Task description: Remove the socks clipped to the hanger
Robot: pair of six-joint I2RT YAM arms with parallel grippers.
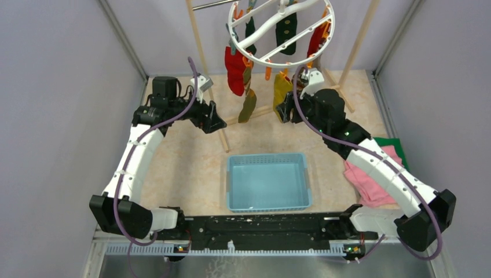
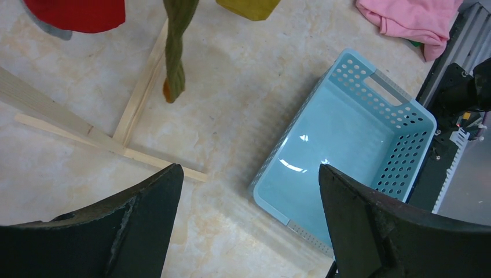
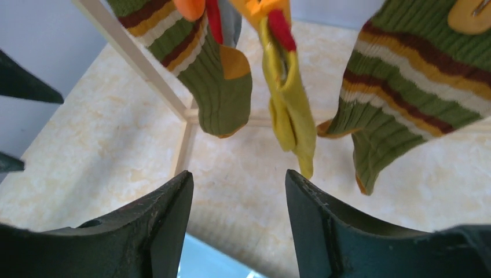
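- the socks (image 1: 235, 72) hung clipped under the hanger (image 1: 281, 29), a white ring at the far end of the tabletop (image 1: 191, 168), with the blue basket (image 1: 266, 157) nearer the arm bases.
- the right gripper (image 3: 238, 179) sat just below a mustard sock (image 3: 292, 113), its jaws apart and nothing between them.
- the left gripper (image 2: 250, 171) had its jaws spread wide above bare tabletop and held nothing.
- we judged that a pinch on the toe tip alone could let the fabric slip out, or the pull could swing the ring instead of freeing the clip.
- two striped socks (image 3: 214, 87) hung close on either side of the mustard one, so jaws closing off-centre could catch the wrong sock.
- the ring's hook and far rim were cut off at the top edge of the overhead view.
- the right arm covered the lower end of the mustard sock from above.
- the clip on that sock was perhaps orange; the wrist view cropped it, and we could not count the socks behind.
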